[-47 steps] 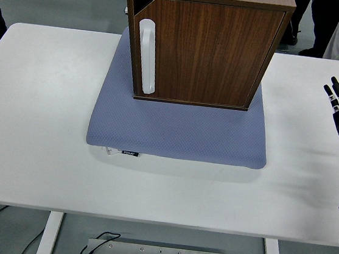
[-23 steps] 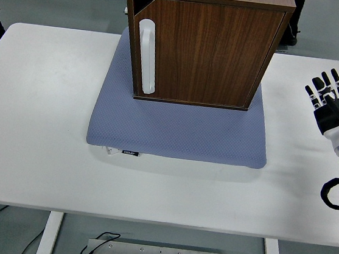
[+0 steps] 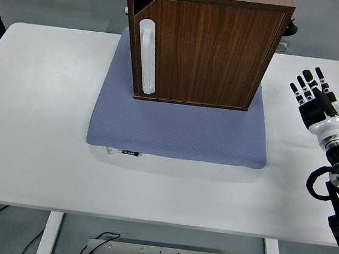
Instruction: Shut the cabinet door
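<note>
hovering over the white surface (image 3: 42,118), the right hand (image 3: 315,102) is sitting well to the right of the cabinet (image 3: 204,45).
the hand is holding nothing, its fingers (image 3: 306,81) stretching out straight and slightly spread, pointing up and away from the near edge. the brown wooden cabinet is standing upright on a grey-blue mat (image 3: 175,131) at the far middle of the surface, its door (image 3: 205,52) facing the camera and sitting nearly flush, a small gap showing at the upper left corner. a white handle (image 3: 147,56) is running vertically along the door's left side.
</note>
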Tool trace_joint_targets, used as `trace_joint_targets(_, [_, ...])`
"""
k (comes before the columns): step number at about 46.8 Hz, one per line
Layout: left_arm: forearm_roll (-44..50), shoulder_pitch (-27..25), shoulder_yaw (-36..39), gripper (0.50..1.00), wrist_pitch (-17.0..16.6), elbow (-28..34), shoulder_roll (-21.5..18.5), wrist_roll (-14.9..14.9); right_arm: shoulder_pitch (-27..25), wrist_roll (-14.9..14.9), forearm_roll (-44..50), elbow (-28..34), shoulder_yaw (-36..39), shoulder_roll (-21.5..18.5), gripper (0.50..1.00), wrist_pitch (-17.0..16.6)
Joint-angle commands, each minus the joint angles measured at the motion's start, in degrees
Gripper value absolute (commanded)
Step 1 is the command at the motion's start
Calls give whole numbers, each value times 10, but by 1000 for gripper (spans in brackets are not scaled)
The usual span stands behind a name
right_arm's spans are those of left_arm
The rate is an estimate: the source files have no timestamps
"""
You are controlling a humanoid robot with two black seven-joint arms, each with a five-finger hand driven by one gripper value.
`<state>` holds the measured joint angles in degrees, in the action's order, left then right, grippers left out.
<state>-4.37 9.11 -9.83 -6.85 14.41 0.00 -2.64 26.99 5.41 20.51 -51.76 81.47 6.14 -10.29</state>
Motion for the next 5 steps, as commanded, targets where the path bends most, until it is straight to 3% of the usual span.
trace_joint_targets(1, [0, -1, 0, 1000, 0, 0, 0, 0, 0, 6, 0, 0, 1, -3, 1000, -1])
trace_joint_targets(5, [0, -1, 0, 1000, 0, 0, 0, 0, 0, 8, 1, 0, 2, -6, 1000, -1])
